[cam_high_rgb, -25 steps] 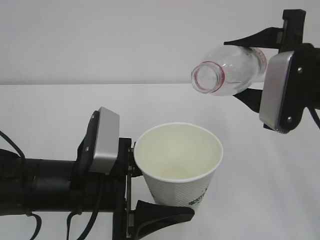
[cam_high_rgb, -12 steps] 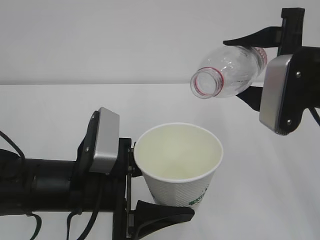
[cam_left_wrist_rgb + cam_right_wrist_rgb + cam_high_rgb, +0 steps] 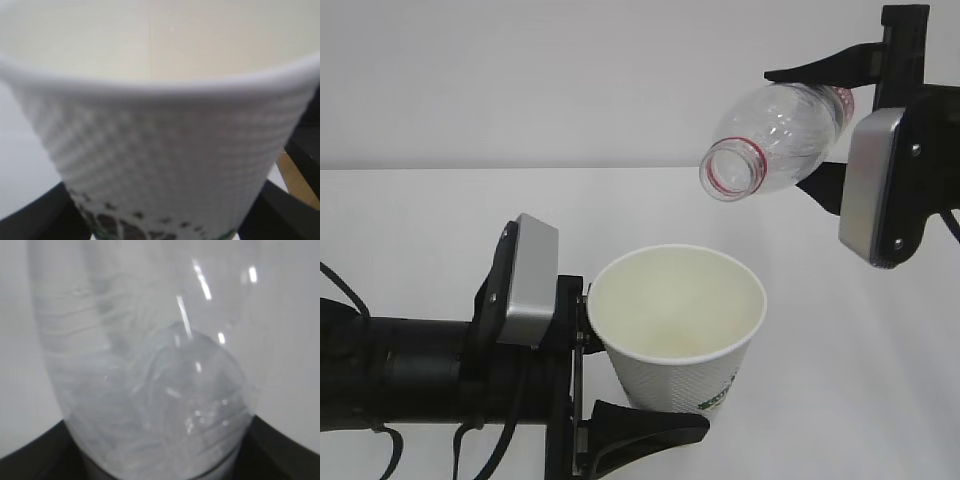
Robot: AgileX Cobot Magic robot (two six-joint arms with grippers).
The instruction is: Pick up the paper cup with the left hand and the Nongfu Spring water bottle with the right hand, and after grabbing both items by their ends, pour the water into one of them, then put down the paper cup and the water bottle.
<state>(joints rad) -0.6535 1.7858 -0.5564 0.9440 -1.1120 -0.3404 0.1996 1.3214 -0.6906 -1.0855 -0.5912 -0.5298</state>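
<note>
My left gripper (image 3: 620, 375) is shut on the paper cup (image 3: 675, 330), holding it upright near its base. The cup is white with a green print and a cream inside. It fills the left wrist view (image 3: 165, 150), with a black finger at each lower corner. My right gripper (image 3: 815, 130) is shut on the rear of the clear Nongfu Spring water bottle (image 3: 775, 140). The bottle is tipped over, and its open, red-ringed mouth (image 3: 732, 170) points down and left, above the cup and to its right. No stream of water shows between them. The bottle fills the right wrist view (image 3: 150, 365).
A white table (image 3: 440, 220) runs back to a plain white wall (image 3: 520, 80). The left arm's black body (image 3: 390, 385) lies across the lower left. The right wrist's grey plate (image 3: 875, 190) hangs at the right edge.
The right gripper has tipped the bottle further, so the body has risen a little and the mouth has dropped and turned towards the cup. The left gripper and the cup have not moved.
</note>
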